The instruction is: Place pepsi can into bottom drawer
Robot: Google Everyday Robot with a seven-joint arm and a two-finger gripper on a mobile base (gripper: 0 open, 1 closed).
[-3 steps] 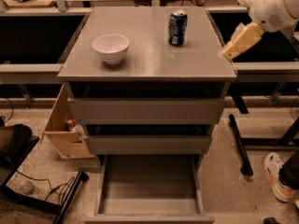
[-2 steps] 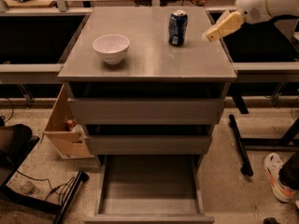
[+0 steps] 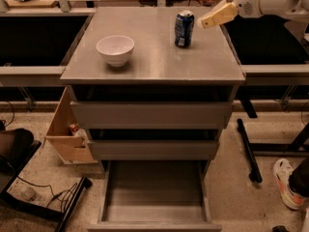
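Note:
The pepsi can [image 3: 184,29] stands upright on the grey cabinet top [image 3: 154,57], toward the back right. My gripper [image 3: 205,22] comes in from the upper right on a white arm, its tan fingers [image 3: 218,15] just right of the can's top and a short gap from it. The bottom drawer [image 3: 153,193] is pulled out at the bottom of the view, and its tray holds nothing.
A white bowl [image 3: 115,50] sits on the cabinet top at the left. The two upper drawers [image 3: 152,115] are pushed in. A wooden box [image 3: 67,132] stands left of the cabinet. Cables and a dark stand lie at lower left, a shoe [image 3: 286,182] at lower right.
My gripper has moved up and to the left, from beside the cabinet's right edge to just right of the can's top. The can and bowl have not moved.

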